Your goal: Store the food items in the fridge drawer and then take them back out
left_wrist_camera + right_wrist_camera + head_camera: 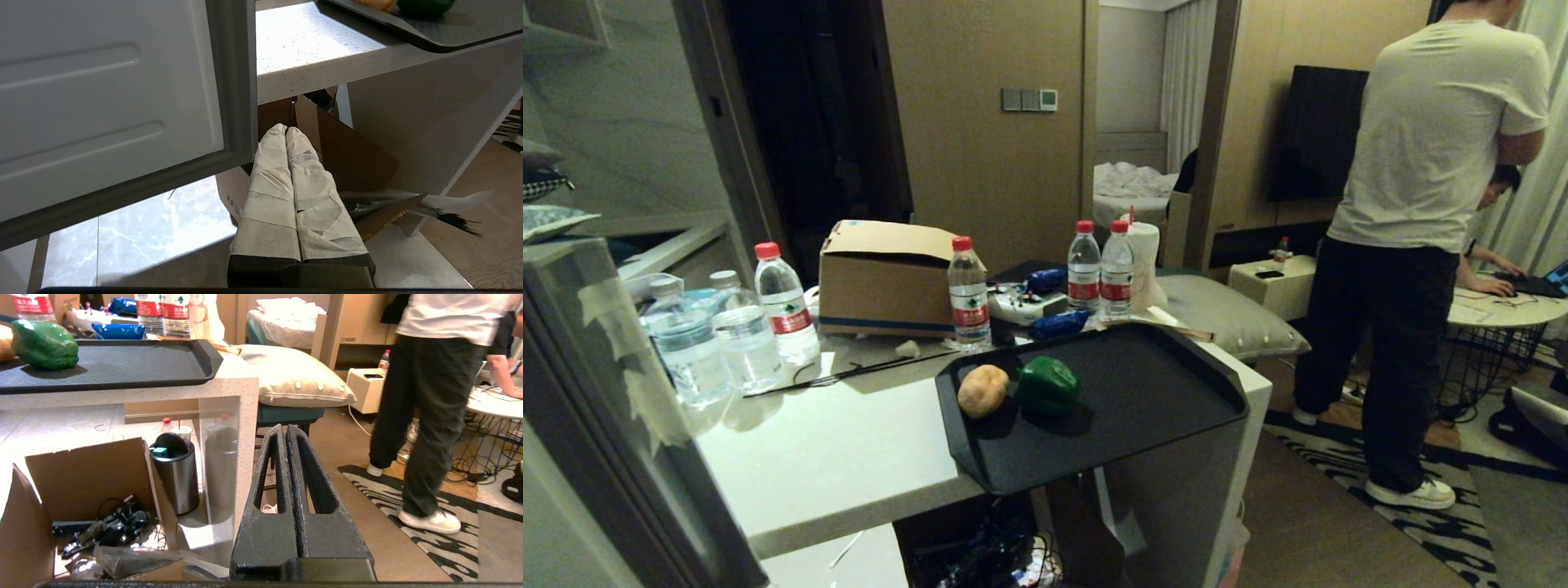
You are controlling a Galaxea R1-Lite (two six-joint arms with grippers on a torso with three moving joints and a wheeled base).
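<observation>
Head view high over the black tray [1143, 408]; both wrist views low beside the counter [229, 386] (tray edge shared).

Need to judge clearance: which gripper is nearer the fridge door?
Left. The left gripper hangs right beside the fridge door; the right gripper is farther off, facing the counter.

wood floor [1307, 523], patterned rug [1445, 523], white counter [833, 465]

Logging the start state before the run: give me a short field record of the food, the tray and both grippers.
green pepper: on black tray, beside the potato
potato: on the tray, toward the robot's left of the pepper
tray: on white counter, overhanging its edge
left gripper: shut, empty, below the counter
right gripper: shut, empty, low
fridge drawer: not in view
</observation>
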